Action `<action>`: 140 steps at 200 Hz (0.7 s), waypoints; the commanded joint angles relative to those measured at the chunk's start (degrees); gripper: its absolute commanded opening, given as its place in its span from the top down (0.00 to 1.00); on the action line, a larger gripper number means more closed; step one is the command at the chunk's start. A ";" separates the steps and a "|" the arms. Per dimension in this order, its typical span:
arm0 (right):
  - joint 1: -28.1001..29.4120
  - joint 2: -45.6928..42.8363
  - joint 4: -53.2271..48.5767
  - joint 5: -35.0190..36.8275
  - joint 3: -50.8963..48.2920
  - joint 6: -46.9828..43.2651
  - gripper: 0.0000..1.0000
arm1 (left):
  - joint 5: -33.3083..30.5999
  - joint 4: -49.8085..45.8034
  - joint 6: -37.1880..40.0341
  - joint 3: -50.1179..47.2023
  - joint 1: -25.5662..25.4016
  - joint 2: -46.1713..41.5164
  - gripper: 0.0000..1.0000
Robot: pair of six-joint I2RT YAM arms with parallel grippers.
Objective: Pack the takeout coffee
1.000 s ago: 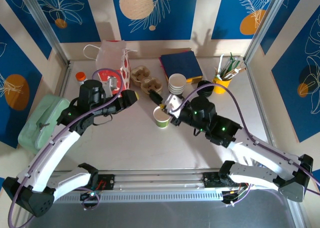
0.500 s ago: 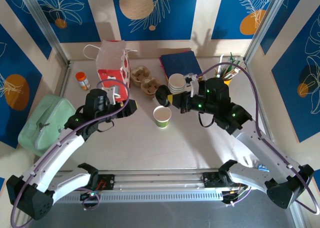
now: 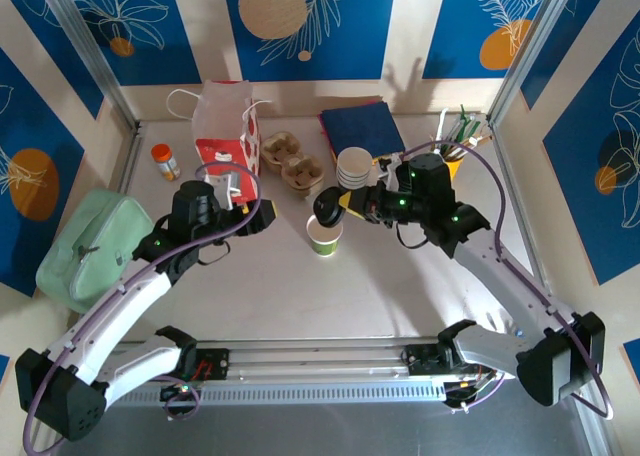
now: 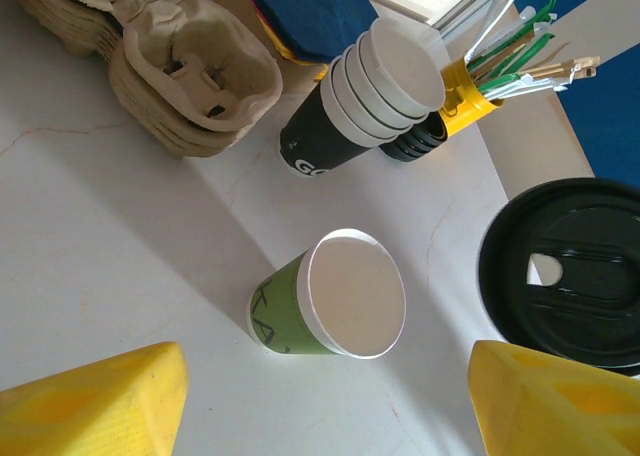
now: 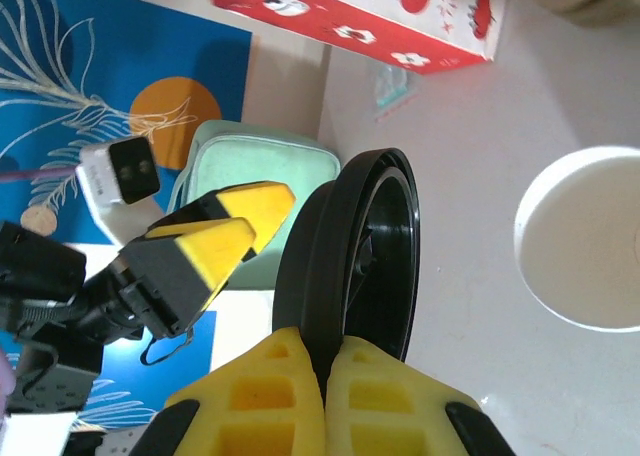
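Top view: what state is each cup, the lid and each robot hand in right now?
green cup: upright on the table, uncovered, looks empty.
black lid: off the cup, held on edge close to it.
right gripper: shut on the black lid.
left gripper: open, holding nothing.
cup carrier: pockets empty.
yellow cup: upright, full of utensils.
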 commanded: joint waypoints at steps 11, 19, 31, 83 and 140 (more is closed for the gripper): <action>-1.05 0.85 3.81 -1.36 -3.50 6.76 1.00 | 0.45 0.93 -0.84 -1.14 0.40 -0.92 0.27; -1.19 1.11 5.64 -1.67 -4.79 7.61 1.00 | 0.61 1.05 -0.95 -1.19 0.38 -1.01 0.27; -1.28 1.80 8.13 -2.12 -6.31 8.60 1.00 | 0.85 1.34 -1.01 -1.34 0.39 -1.05 0.27; -1.37 5.73 10.76 -3.59 -8.25 8.39 1.00 | 1.86 2.90 -1.82 -1.96 0.31 -1.06 0.27; -2.59 6.73 13.50 -2.95 -11.55 8.28 1.00 | 1.96 3.27 -2.10 -2.56 0.31 -1.45 0.27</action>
